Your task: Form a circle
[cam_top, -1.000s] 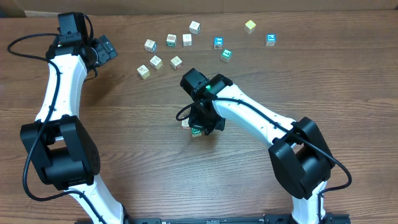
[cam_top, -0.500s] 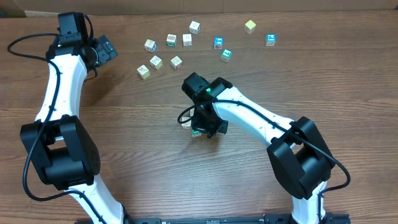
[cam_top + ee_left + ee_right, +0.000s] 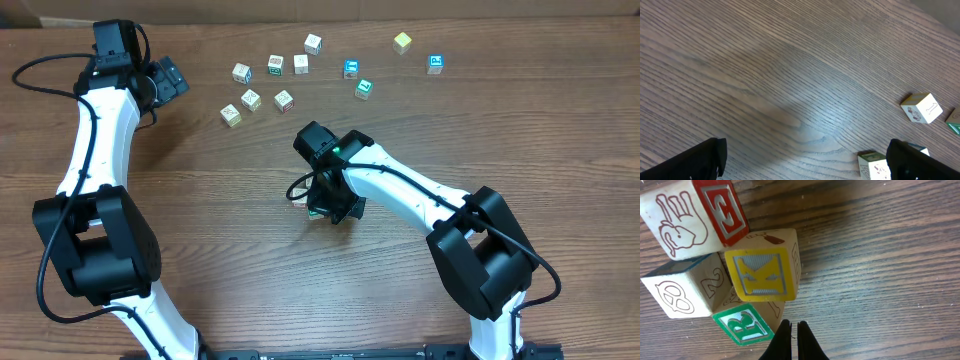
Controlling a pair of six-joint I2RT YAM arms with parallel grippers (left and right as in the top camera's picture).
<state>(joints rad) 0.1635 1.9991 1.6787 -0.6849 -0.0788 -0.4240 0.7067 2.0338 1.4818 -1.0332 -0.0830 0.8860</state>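
Wood-grain table [image 3: 230, 260] under cube clump [image 3: 762, 275]

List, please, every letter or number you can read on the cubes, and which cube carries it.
"E": red-faced cube.
"K": yellow cube.
"B": green-faced cube.
"2": whitish cube.
Scattered cubes: markings too small to read overhead, and unclear in the left wrist view.

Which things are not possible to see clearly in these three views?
Overhead: the right arm covers most of the cube clump, so its shape is unknown.
Right wrist: the red-lettered cube is cut off by the top edge.
Left wrist: a greenish cube is cut off by the right edge.
Overhead: markings on the loose cubes are too small.
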